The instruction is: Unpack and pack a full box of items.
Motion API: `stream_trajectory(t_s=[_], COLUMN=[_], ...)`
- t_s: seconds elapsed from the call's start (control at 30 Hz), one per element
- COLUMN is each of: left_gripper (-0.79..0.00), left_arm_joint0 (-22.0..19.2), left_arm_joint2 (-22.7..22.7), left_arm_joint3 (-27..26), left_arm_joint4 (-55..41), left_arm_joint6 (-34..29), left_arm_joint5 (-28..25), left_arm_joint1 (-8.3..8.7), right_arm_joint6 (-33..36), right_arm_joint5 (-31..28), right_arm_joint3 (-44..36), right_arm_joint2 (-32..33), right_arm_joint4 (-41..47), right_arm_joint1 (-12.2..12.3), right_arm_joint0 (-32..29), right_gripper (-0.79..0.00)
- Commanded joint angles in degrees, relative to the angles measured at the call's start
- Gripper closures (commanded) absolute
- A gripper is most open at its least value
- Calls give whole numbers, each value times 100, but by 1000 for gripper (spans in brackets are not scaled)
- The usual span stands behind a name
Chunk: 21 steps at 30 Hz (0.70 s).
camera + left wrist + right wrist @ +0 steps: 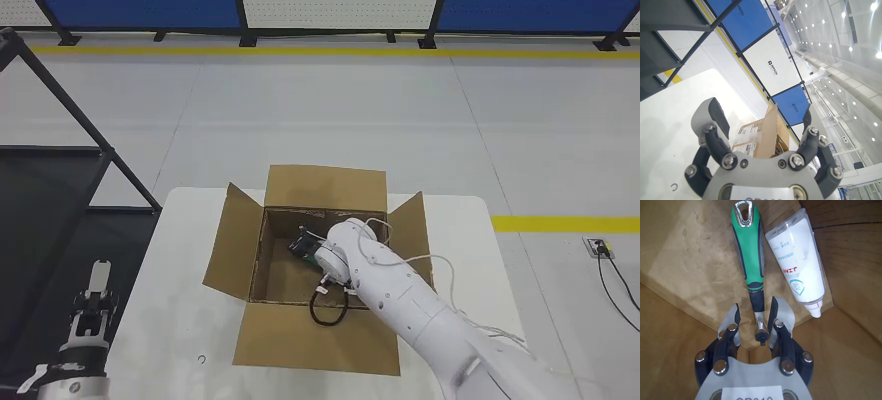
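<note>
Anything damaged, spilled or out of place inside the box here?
Only minor wear: the cardboard box shows small scuffs and torn patches on its inner surface. The green-handled ratchet and white tube lie side by side, intact, nothing spilled. The open right pincer straddles the ratchet's neck.

box (318, 342): open cardboard, flaps spread, centre of top view
ratchet (748, 247): green-grey handle, flat on box floor
tube (797, 262): white, lying just beside ratchet

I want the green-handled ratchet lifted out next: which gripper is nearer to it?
Right. The right gripper is down inside the box, jaws open either side of the metal neck of the ratchet. The left gripper hangs open outside the box, near the edge of the table.
</note>
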Motion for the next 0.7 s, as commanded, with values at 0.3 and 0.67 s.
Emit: stream_trajectory(t_s=[0.3, 0.67], left_gripper=[-785, -785], left_arm_joint0=[5, -12], left_arm_joint2=[-29, -28], left_arm_joint3=[16, 36], left_arm_joint4=[-8, 16], left_arm_joint6=[34, 51], left_arm_joint5=[13, 25], left_arm_joint1=[-3, -5], right_arm_joint6=[-336, -469], right_arm_joint5=[-140, -353], right_arm_joint3=[831, 1328], right_arm_joint2=[57, 54], right_arm_joint4=[163, 197], right_arm_joint1=[-249, -474], right_arm_joint0=[137, 242], right_gripper=[-342, -46])
